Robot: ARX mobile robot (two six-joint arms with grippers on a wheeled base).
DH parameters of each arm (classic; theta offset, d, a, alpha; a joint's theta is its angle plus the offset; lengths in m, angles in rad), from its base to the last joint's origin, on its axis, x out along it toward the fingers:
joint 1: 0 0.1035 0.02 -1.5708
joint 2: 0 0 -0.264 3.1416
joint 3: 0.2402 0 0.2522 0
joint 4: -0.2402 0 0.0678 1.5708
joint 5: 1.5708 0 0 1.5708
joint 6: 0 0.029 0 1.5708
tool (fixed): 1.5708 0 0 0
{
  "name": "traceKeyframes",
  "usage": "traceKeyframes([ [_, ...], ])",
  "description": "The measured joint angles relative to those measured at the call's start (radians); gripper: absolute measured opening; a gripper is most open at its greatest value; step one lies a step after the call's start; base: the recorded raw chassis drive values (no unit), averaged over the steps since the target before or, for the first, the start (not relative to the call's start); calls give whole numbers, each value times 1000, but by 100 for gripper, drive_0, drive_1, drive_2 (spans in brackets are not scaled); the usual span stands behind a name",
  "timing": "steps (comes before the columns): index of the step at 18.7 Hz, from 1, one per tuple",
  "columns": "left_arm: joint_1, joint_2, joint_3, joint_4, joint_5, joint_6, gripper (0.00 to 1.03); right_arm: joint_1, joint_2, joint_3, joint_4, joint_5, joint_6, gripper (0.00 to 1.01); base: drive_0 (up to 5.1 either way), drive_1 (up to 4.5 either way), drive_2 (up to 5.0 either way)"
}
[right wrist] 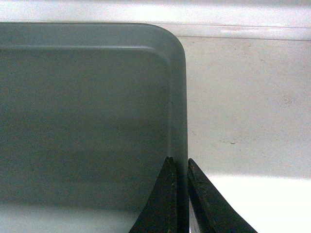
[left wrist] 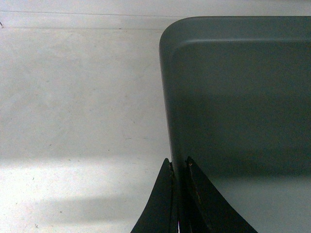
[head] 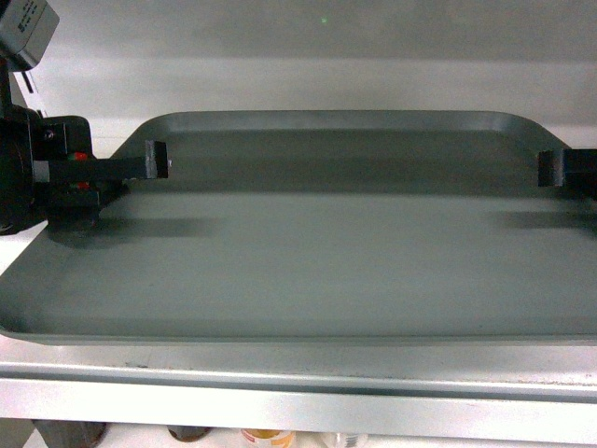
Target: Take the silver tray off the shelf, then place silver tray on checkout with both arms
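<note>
Gripping stage: silver tray (head: 317,252) lies flat on the shelf (head: 298,383), not yet lifted. Left gripper (left wrist: 179,167) pinches the tray's left rim, fingers nearly closed on it; right gripper (right wrist: 181,165) does the same on the right rim (both clamps look firm). Next move, I'd judge: level, synchronized lift, then pull back toward the checkout.

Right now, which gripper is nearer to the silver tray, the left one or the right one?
Neither: both touch it. The left gripper is shut on the left rim of the silver tray, and the right gripper is shut on its right rim, each straddling the edge.
</note>
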Motion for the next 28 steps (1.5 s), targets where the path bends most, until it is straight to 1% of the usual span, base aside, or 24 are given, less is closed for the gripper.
traceKeyframes([
  [21, 1, 4, -6, 8, 1, 0, 4, -1, 0, 0, 2, 0, -1, 3, 0, 0, 0],
  [24, 1, 4, -6, 9, 1, 0, 4, -1, 0, 1, 4, 0, -1, 3, 3, -170, 176],
  [28, 2, 4, -6, 13, 1, -1, 4, -1, 0, 9, 7, 0, -3, 3, 3, -402, 408],
])
